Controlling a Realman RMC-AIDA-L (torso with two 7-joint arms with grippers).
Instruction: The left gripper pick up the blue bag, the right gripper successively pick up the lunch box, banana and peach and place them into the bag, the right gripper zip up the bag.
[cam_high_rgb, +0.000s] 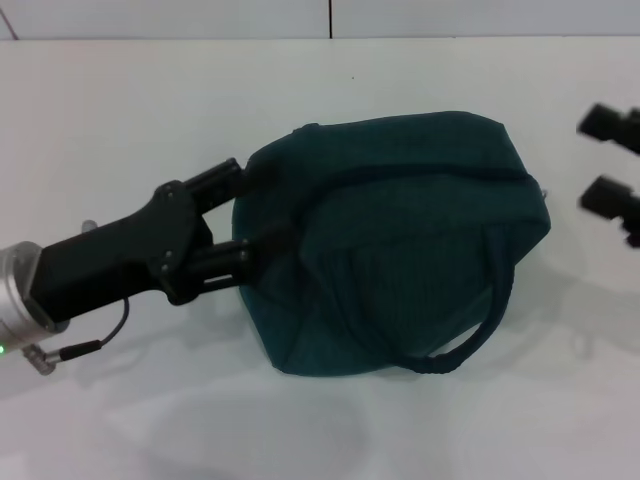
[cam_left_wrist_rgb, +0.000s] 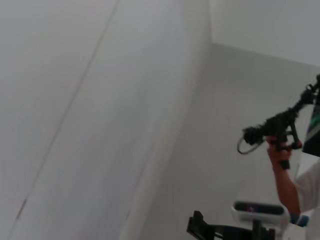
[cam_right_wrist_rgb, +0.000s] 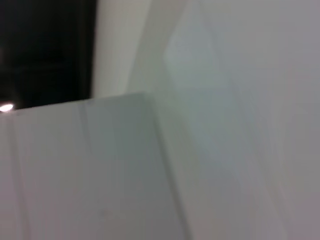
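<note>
While the blue bag (cam_high_rgb: 390, 240) lies on its side in the middle of the white table (cam_high_rgb: 120, 110), the left gripper (cam_high_rgb: 240, 222) reaches in from the robot's left, its two black fingers apart, one above the other, with their tips in the air above the bag's left end; they do not pinch the fabric. One loop handle (cam_high_rgb: 470, 340) droops from the bag toward the robot, and the dark seam that runs along the bag's top looks drawn together, with no foil lining showing. At the far right edge of the head view the right gripper (cam_high_rgb: 612, 160) hangs well apart from the bag, its two fingertips separated and empty.

By the look of it, the job is at or very near its close. No lunch box, banana or peach shows anywhere on the table, and the bag bulges as though full, so the three items are probably packed inside and the zip closed, though the contents themselves are hidden. Little seems left beyond both arms drawing clear.

The count: one bag, one handle visible, two grippers, and no loose food item or box. The wrist views show only pale walls and, in the left one, a person's arm (cam_left_wrist_rgb: 282, 175) holding a black rig off in the room.
</note>
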